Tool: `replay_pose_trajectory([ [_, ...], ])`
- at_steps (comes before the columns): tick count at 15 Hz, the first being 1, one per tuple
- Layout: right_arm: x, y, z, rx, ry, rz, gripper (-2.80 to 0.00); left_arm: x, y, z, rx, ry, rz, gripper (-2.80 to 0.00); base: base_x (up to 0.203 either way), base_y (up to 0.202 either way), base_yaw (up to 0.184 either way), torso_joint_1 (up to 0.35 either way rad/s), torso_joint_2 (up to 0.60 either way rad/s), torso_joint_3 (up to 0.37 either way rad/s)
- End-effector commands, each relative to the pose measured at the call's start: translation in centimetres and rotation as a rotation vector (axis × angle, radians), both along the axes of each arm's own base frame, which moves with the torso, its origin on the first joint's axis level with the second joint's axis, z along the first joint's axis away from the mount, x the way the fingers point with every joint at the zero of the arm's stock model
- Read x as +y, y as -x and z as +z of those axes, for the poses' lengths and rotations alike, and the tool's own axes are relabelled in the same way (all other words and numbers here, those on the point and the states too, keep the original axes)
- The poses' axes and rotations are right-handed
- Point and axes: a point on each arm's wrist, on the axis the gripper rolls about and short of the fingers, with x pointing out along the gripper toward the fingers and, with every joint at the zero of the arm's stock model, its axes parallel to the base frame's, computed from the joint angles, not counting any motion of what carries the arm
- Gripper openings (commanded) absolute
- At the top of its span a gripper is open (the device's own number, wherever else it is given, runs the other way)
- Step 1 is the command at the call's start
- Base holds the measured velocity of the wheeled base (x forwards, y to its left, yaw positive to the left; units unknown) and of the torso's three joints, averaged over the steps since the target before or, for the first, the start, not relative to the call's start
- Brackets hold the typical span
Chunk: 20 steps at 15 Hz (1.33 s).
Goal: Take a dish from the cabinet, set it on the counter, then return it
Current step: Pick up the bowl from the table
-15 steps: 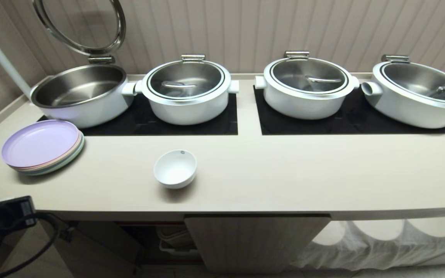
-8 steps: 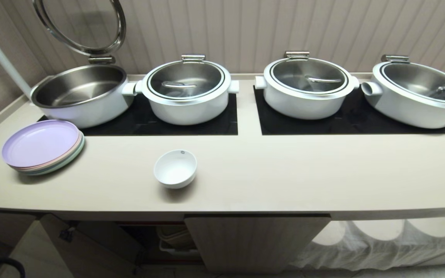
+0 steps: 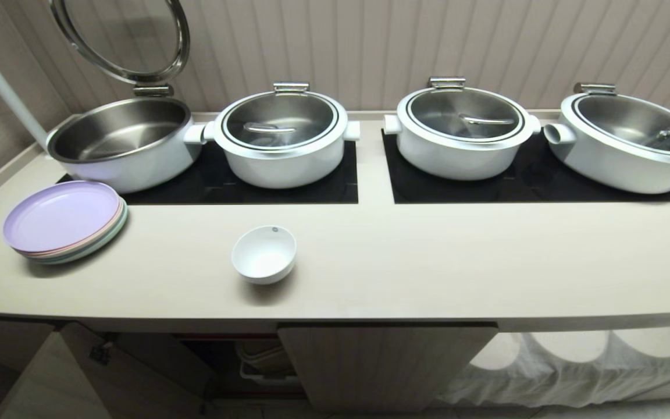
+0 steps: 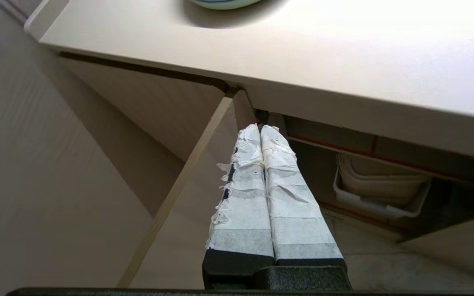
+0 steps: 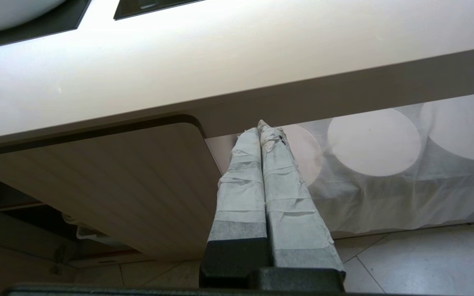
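Note:
The dish [image 3: 264, 254], a small white bowl, stands upright by itself on the counter [image 3: 428, 262], near its front edge and left of centre. Below it the cabinet [image 3: 381, 361] has its left door [image 3: 44, 378] swung open onto a dark interior. My left gripper [image 4: 260, 126] hangs low in front of that opening, under the counter's edge, shut and empty. Further right, before the closed cabinet door [image 5: 109, 185], my right gripper [image 5: 259, 125] is parked below the counter, also shut and empty. Neither gripper touches the dish.
Pastel plates [image 3: 63, 221] are stacked at the counter's left end. Several large white pots [image 3: 282, 137] sit on black mats [image 3: 242, 183] along the back, the leftmost with its lid raised. A white bin [image 4: 381, 193] of crockery sits inside the cabinet. White cloth [image 3: 573, 366] hangs on the right.
My left arm, seen at the lower left edge of the head view a second ago, has moved almost out of that view. The dish has stayed where it was.

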Motion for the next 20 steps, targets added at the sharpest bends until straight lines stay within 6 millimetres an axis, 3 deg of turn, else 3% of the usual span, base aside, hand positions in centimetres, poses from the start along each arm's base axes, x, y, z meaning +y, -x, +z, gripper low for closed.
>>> replay_pose_trajectory([
  [1, 0.0, 0.0, 0.0, -0.001, -0.001, 0.000, -2.80, -0.6, 2.4, 0.0, -0.080, -0.062, -0.041, -2.80, 0.000, 0.000, 0.000, 0.000, 0.00, 0.000],
  [4, 0.0, 0.0, 0.0, -0.001, -0.001, 0.000, -2.80, -1.4, 5.0, -1.1, -0.139, -0.115, -0.107, -2.80, 0.000, 0.000, 0.000, 0.000, 0.00, 0.000],
  [8, 0.0, 0.0, 0.0, -0.001, -0.001, 0.000, -2.80, -1.6, 5.3, -2.6, -0.066, -0.007, -0.299, -2.80, 0.000, 0.000, 0.000, 0.000, 0.00, 0.000],
  [13, 0.0, 0.0, 0.0, -0.001, -0.001, 0.000, -2.80, -1.8, 7.6, -4.1, -0.219, 0.020, -0.476, -2.80, 0.000, 0.000, 0.000, 0.000, 0.00, 0.000],
  [20, 0.0, 0.0, 0.0, -0.001, -0.001, 0.000, -2.80, -1.8, 7.7, -4.4, -0.212, 0.033, -0.490, -2.80, 0.000, 0.000, 0.000, 0.000, 0.00, 0.000],
])
